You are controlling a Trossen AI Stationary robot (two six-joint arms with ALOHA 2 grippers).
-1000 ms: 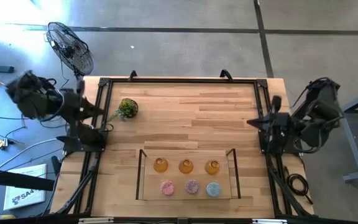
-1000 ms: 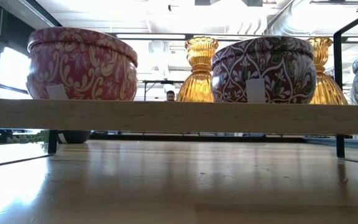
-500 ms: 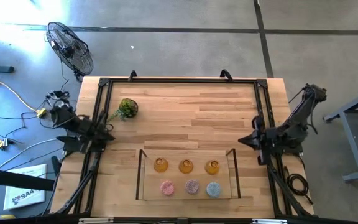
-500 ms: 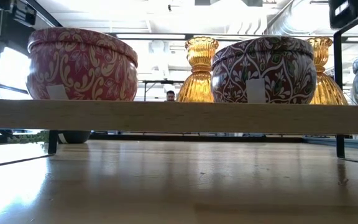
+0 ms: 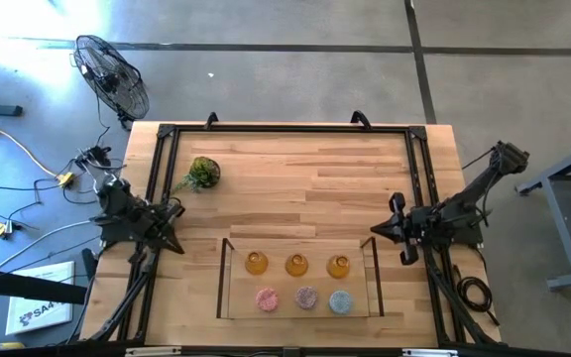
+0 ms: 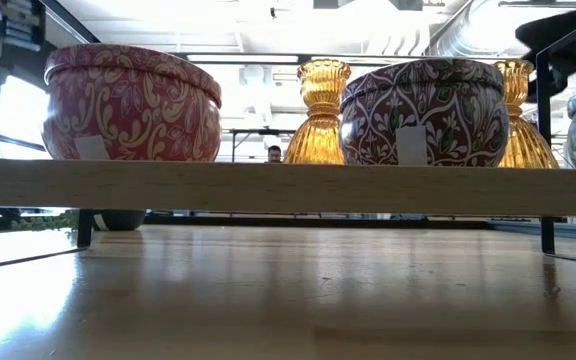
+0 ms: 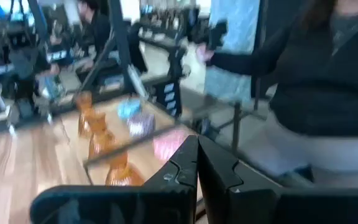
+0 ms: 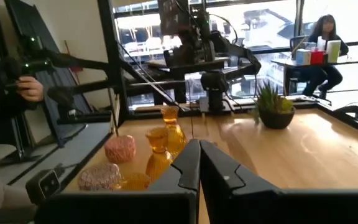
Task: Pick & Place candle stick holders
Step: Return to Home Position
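Two-arm rig with all six candle stick holders in place on the shelf (image 6: 288, 187), which stands at the near edge of the table (image 5: 295, 169) between the two arms; the three amber-orange holders (image 5: 296, 264) form the row nearer the table's middle, upright and apart from one another; the three low round holders (image 5: 306, 297) (pink-red, mauve, light blue) form the outer row, one before each amber piece. Handling, as a judgement: the amber pieces look like ribbed glass, so stiff, light, smooth under the pads and breakable; the narrow neck is the natural place to take hold, gently; the round ones are squat and stable, best spanned across the body. Left tool (image 7: 197, 142): fingers pressed together, holding nothing; its arm is folded low at the table's left edge, pointing inward, well apart from the shelf. Right tool (image 8: 199, 144): fingers likewise together and empty; its arm is folded low at the right edge, pointing inward near the shelf's right end. Neither touches a holder; the placing looks complete. A small green plant (image 5: 204, 173) sits alone toward the far left of the table; a person (image 7: 328, 93) in a dark top stands beyond the table.
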